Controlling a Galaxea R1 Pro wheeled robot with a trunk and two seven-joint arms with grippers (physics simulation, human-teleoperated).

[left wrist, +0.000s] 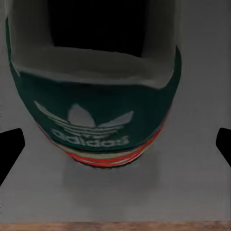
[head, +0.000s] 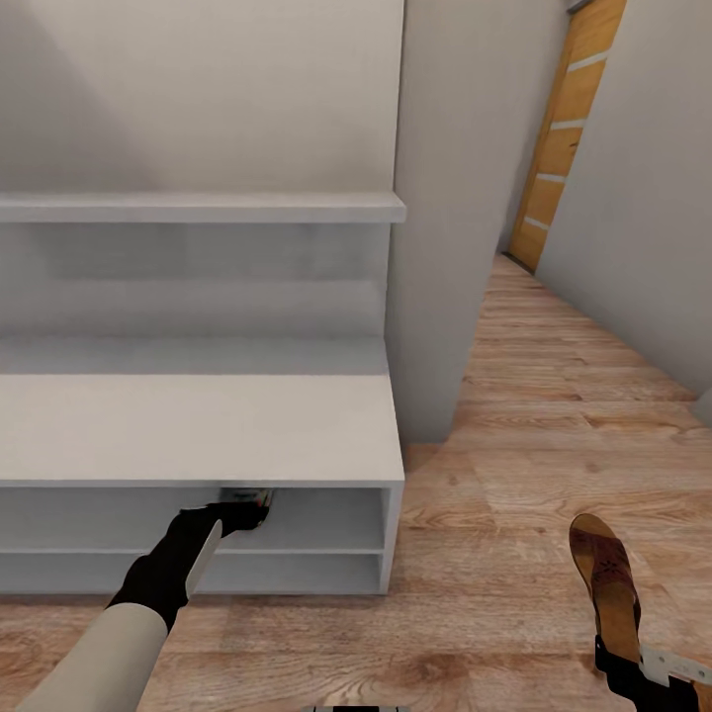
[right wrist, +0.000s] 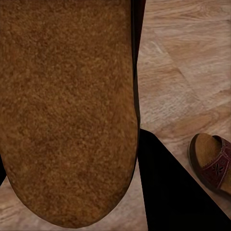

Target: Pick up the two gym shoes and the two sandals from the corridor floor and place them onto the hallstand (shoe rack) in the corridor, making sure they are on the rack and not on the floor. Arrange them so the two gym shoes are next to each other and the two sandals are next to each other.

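Reaching my left gripper (head: 247,506) into the hallstand's (head: 198,425) upper slot; a gym shoe (left wrist: 98,96) sits on that shelf, heel toward the wrist camera, fingers (left wrist: 10,149) spread either side, not touching it. Right gripper (head: 618,665) pinches a sandal (head: 603,583) at its heel end, held above the corridor floor (head: 554,415). Second sandal (right wrist: 211,161) lies on the floor nearby. Judgement: sandal light, flat, fairly stiff; grip the sole edge near the heel. Sneaker's padded collar would give, so take the firmer heel counter.
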